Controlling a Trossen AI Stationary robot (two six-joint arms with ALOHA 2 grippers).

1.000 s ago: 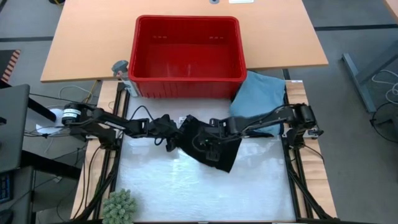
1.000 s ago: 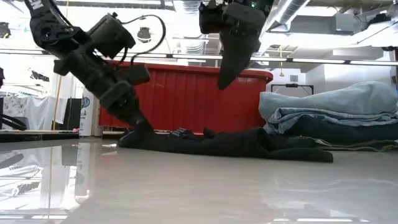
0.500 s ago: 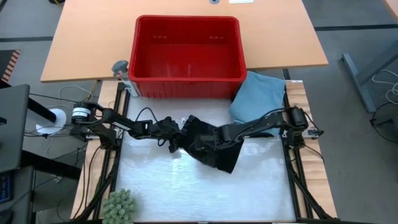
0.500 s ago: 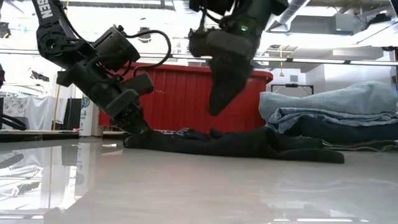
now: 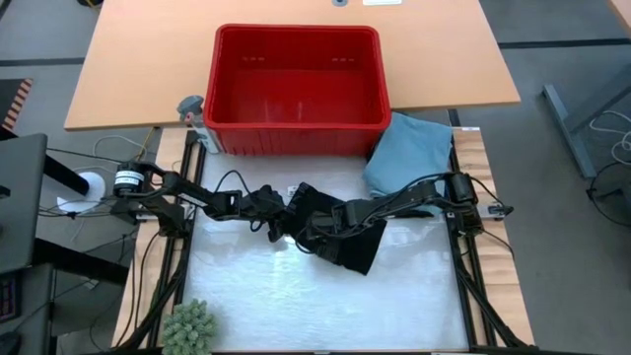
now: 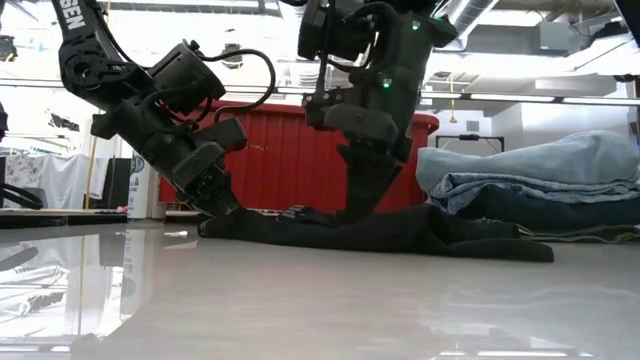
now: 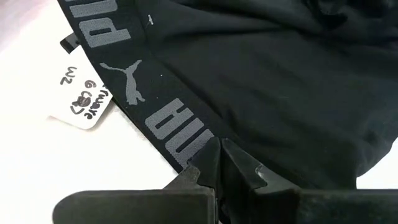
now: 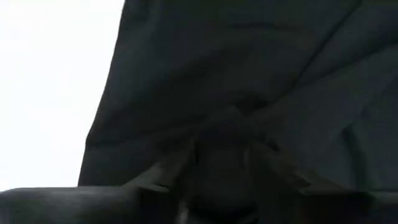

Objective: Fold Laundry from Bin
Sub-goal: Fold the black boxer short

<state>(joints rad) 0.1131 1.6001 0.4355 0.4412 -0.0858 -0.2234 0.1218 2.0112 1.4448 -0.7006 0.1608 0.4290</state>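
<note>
Over the last second the right gripper (image 6: 352, 212) has come down to the black garment (image 5: 340, 232), which lies flat on the white work surface (image 5: 315, 301) just near of the red bin (image 5: 296, 79). In the high view its arm has stayed over the middle of the cloth. My judgement is that the task has passed from positioning to taking a second hold, so that the garment can be spread or folded between two grips.

Left gripper (image 7: 216, 163): fingers pressed together on the garment's waistband (image 7: 155, 118), at the cloth's left edge; the printed band runs straight into the closed fingertips. A white tag (image 7: 87, 99) lies beside the band on the surface.

Right gripper: tips touch the middle of the black cloth. The right wrist view shows dark fabric bunched between its two fingers (image 8: 168, 171), which stand partly apart. Whether the fabric is yet gripped cannot be told.

Folded light blue laundry (image 5: 409, 148) is stacked at the far right of the surface, beside the bin. No cloth shows inside the bin.
</note>
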